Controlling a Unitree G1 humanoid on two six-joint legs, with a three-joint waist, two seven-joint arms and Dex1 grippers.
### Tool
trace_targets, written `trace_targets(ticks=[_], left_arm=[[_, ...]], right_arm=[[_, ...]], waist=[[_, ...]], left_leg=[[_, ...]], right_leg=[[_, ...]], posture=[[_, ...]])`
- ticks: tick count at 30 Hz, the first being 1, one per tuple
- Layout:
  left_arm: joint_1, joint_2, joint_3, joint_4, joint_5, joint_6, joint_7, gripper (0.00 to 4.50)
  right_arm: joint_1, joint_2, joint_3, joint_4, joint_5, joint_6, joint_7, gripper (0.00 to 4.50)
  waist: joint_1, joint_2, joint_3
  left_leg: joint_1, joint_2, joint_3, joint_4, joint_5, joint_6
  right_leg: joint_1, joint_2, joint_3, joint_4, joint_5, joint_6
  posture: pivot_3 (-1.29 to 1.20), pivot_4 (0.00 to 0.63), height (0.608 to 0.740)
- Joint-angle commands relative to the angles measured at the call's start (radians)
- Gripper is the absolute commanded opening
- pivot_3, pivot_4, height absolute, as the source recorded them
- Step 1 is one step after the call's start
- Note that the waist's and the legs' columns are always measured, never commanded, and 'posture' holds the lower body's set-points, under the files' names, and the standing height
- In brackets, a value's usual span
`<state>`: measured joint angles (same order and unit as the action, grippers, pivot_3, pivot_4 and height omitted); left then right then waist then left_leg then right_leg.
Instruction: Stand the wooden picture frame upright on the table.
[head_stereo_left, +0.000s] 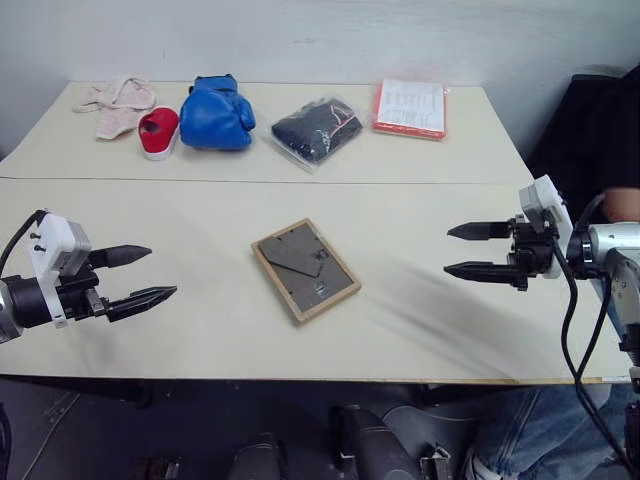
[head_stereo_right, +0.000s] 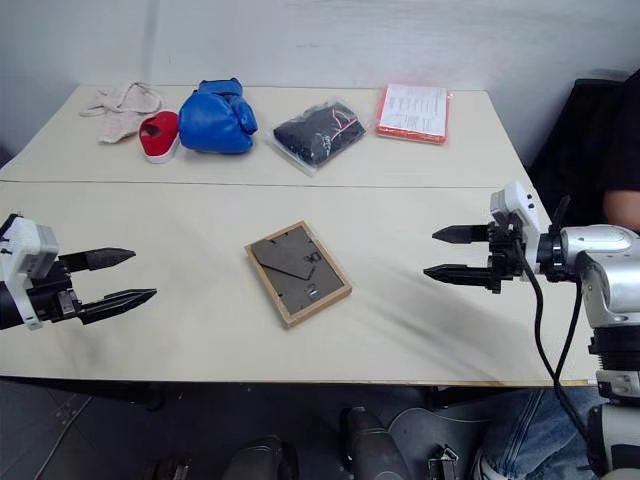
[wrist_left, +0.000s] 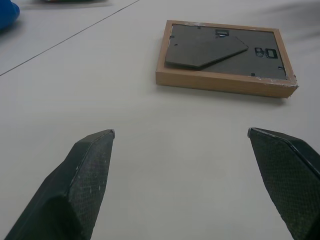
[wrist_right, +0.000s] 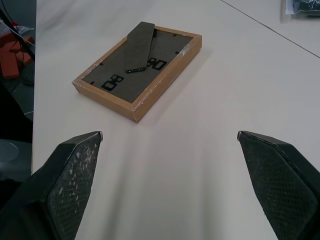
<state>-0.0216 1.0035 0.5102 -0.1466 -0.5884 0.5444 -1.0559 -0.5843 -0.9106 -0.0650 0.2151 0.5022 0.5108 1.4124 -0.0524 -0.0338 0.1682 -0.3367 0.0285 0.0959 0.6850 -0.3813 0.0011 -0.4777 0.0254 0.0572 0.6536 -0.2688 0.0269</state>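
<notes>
Left eye view: picture frame (head_stereo_left: 305, 270) face-down on table (head_stereo_left: 200, 215), left gripper (head_stereo_left: 140, 276) and right gripper (head_stereo_left: 467, 250) jaws spread, approach pending, lift-and-prop next.

The left arm's two-fingered black gripper (head_stereo_left: 150, 273) is held out low on the left side, its fingers spread wide and pointed inward toward the middle. The right arm's two-fingered black gripper (head_stereo_left: 462, 250) is held out on the right side, mirrored, fingers likewise spread wide and pointed inward. Nothing is gripped by either.
</notes>
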Motion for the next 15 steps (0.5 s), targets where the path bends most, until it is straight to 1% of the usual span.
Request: trace_targets(ticks=[1, 6, 10, 13, 14, 15], left_arm=[[0.01, -0.005, 0.023, -0.037, -0.003, -0.012, 0.006, 4.5], [0.031, -0.016, 0.007, -0.055, 0.019, -0.007, 0.036, 4.5], [0.02, -0.019, -0.011, -0.062, 0.013, -0.011, 0.037, 4.5], [-0.017, -0.012, -0.091, -0.049, 0.038, -0.042, 0.01, 4.5], [-0.034, -0.008, -0.147, -0.033, 0.073, -0.076, -0.01, 4.5], [-0.054, -0.006, -0.202, -0.014, 0.111, -0.11, -0.026, 4.1]], right_arm=[[-0.003, 0.01, -0.012, -0.032, 0.011, 0.002, -0.005, 4.46], [0.007, 0.026, -0.01, -0.057, -0.003, -0.005, -0.035, 4.46], [-0.01, 0.04, -0.005, -0.058, -0.015, -0.013, -0.066, 4.46], [-0.037, 0.07, 0.034, -0.054, -0.059, -0.059, -0.081, 4.46], [-0.052, 0.089, 0.062, -0.044, -0.091, -0.087, -0.09, 4.46], [-0.067, 0.11, 0.089, -0.033, -0.122, -0.117, -0.099, 4.08]], waist=[[-0.003, 0.0, 0.0], [-0.003, 0.0, 0.0], [-0.003, 0.0, 0.0], [-0.003, 0.0, 0.0], [-0.003, 0.0, 0.0], [-0.004, 0.0, 0.0]], left_leg=[[0.0, 0.0, 0.0, 0.0, 0.0, 0.0], [0.0, 0.0, 0.0, 0.0, 0.0, 0.0], [0.001, 0.0, 0.0, 0.0, 0.0, 0.0], [0.001, 0.0, 0.0, 0.0, 0.0, 0.0], [0.0, 0.0, 0.0, 0.0, 0.0, -0.001], [0.001, 0.0, 0.0, 0.0, 0.0, -0.001]], right_leg=[[0.0, 0.0, 0.0, 0.0, 0.0, 0.0], [0.0, 0.0, 0.0, 0.0, 0.0, 0.0], [0.0, 0.0, 0.0, 0.001, 0.0, 0.0], [0.0, 0.0, 0.0, 0.001, 0.0, 0.0], [0.0, 0.0, 0.0, 0.001, 0.0, 0.0], [0.0, 0.0, 0.0, 0.001, 0.0, 0.0]], posture=[[0.0, 0.15, 0.74], [0.0, 0.15, 0.74], [0.0, 0.15, 0.74], [0.0, 0.15, 0.74], [0.0, 0.15, 0.74], [0.0, 0.15, 0.74]])
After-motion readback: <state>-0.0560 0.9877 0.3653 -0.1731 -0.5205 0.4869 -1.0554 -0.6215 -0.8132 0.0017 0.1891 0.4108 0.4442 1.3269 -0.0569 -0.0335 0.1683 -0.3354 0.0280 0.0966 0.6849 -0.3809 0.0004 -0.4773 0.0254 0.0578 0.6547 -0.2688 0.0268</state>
